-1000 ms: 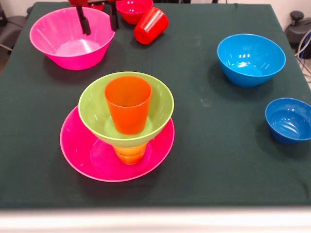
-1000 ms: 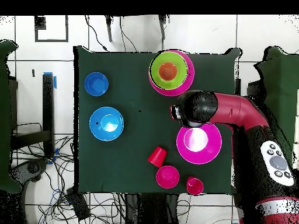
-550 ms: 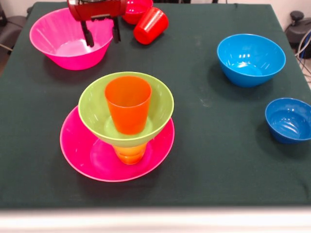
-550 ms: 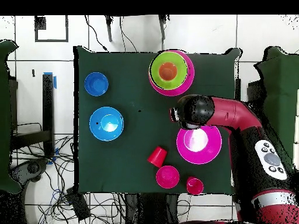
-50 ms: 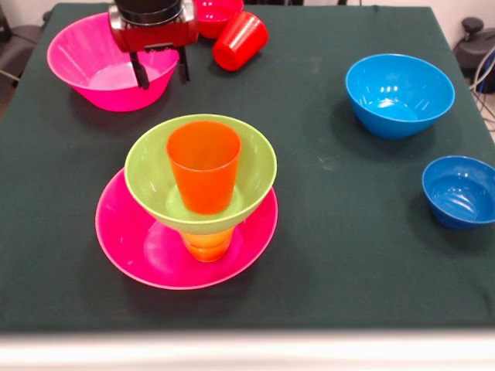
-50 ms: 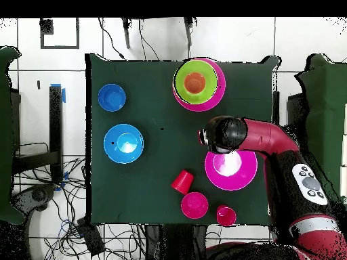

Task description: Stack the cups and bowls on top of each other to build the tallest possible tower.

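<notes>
Orange cup (image 5: 204, 165) sits upright in the lime green bowl (image 5: 255, 174), which perches on a yellow cup (image 5: 206, 244) standing in the wide pink bowl (image 5: 135, 251); that is the tower so far, at about 7 o'clock from the table's middle in the front view. At 11 o'clock the gripper (image 5: 161, 76) hangs empty, its two fingers fully parted, over the near rim of the second pink bowl (image 5: 73, 54). A red cup (image 5: 240, 40) lies tipped at 12 o'clock beside a small red bowl (image 5: 210, 14); the light blue bowl (image 5: 399, 93) and small dark blue bowl (image 5: 459, 191) wait at 2 and 3 o'clock. The green bowl balances on a narrow cup, so I judge a sideways brush from the arm, or a piece set down off-centre, could topple everything. The glossy plastic may also slip from the fingers
</notes>
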You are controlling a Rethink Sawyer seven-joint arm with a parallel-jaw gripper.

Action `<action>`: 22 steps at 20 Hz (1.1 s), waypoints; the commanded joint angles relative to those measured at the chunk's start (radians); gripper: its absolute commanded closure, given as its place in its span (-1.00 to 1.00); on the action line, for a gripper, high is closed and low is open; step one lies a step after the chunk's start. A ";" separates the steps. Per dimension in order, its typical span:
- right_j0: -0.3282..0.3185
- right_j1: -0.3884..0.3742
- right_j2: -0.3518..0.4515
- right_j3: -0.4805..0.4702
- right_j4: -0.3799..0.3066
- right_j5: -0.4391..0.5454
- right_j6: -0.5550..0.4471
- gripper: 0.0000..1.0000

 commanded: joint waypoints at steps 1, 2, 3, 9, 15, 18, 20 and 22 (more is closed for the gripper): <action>0.052 0.040 -0.054 0.017 -0.066 -0.056 0.113 -1.00; 0.055 0.040 -0.060 0.017 -0.068 -0.055 0.112 -1.00; 0.056 0.042 -0.064 0.017 -0.068 -0.059 0.113 -1.00; 0.069 0.057 -0.082 0.012 -0.056 -0.083 0.112 -1.00; 0.068 -0.003 -0.097 0.043 -0.024 -0.035 0.101 -1.00; 0.071 0.009 -0.100 0.047 -0.018 -0.058 0.113 -1.00; 0.076 0.034 -0.102 0.039 -0.016 -0.083 0.129 -1.00; 0.081 0.047 -0.108 0.036 -0.011 -0.099 0.146 -1.00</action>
